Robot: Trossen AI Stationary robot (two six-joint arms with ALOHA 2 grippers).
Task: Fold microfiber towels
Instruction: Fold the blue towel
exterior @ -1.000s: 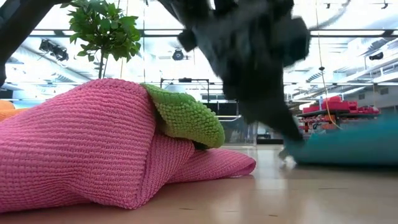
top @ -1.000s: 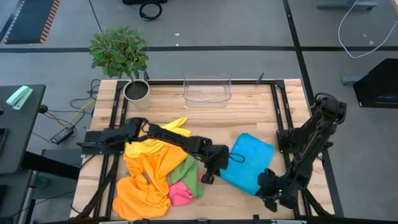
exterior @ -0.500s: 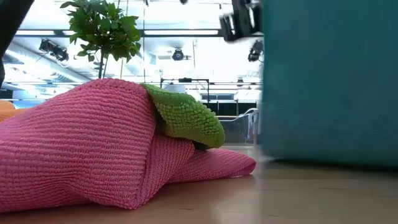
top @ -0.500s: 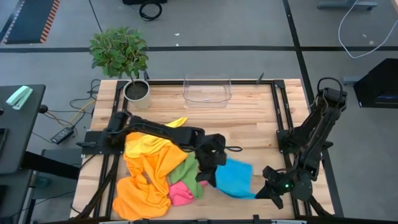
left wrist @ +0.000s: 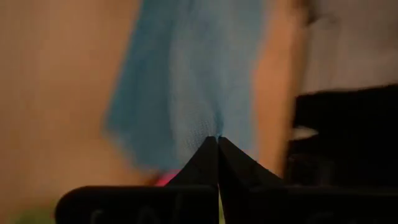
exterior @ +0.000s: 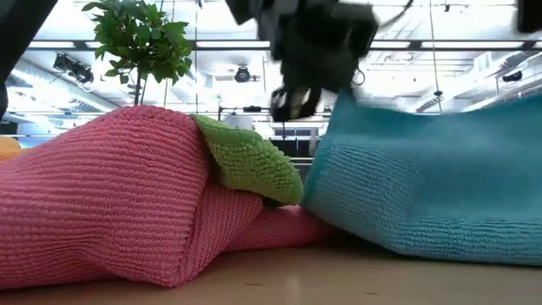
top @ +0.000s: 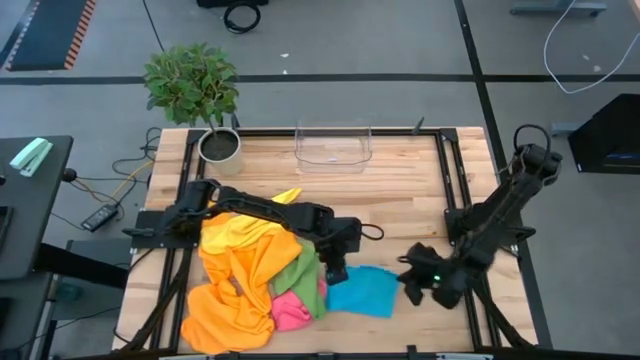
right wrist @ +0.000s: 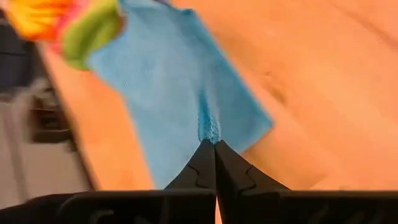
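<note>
Wooden table [top: 400, 195] | left gripper [top: 336, 270] pinched blue towel [top: 362, 292] | right gripper [top: 412, 290] clamped its opposite edge | pile: pink towel [exterior: 93, 195], green towel [exterior: 250, 157]

A light wooden slatted table [top: 400, 190] edged by a black metal frame [top: 446, 170] lies under the arms. A clear rectangular plastic bin [top: 333, 145] sits at the table's far edge, well beyond both grippers. A leafy green plant in a round grey pot [top: 218, 143] stands at the far corner on the left arm's side. Off the table, past the left arm, a dark side table [top: 30, 200] carries a pale green oblong object [top: 30, 156]. A black cable [top: 100, 185] trails across the grey floor [top: 360, 45].
</note>
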